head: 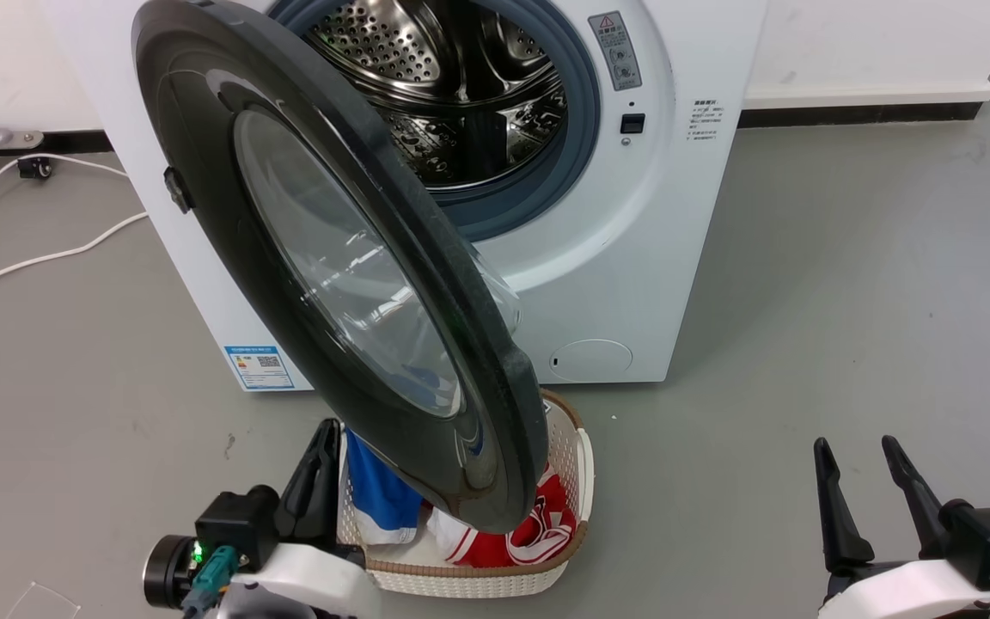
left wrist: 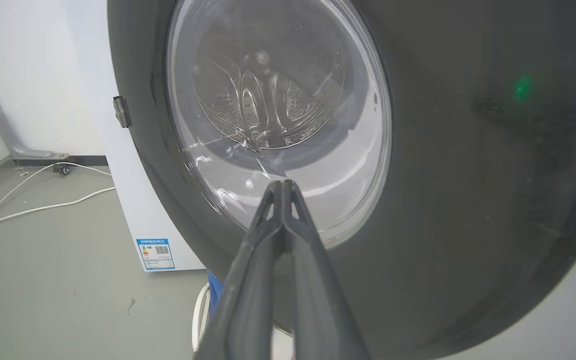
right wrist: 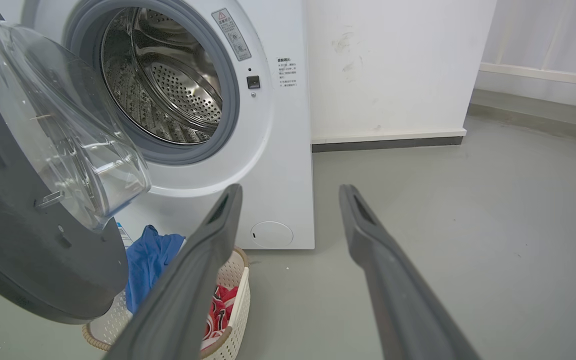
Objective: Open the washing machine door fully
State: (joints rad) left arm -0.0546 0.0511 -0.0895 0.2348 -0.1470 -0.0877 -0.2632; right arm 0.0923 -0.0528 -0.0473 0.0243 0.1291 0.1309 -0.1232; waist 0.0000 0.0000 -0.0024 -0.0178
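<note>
Black-framed, the washing machine door (head: 349, 284) hangs partly open from the washing machine (head: 632, 232) in the head view, over a basket (head: 568, 464). Left wrist view: the left gripper (left wrist: 283, 186) has its fingers pressed together before the glass. Right wrist view: the right gripper (right wrist: 291, 187) is spread wide, empty.

Grey floor (head: 847, 301): washing machine (head: 658, 258), cream basket (head: 478, 586) before it, white cables (head: 48, 256) beside.
</note>
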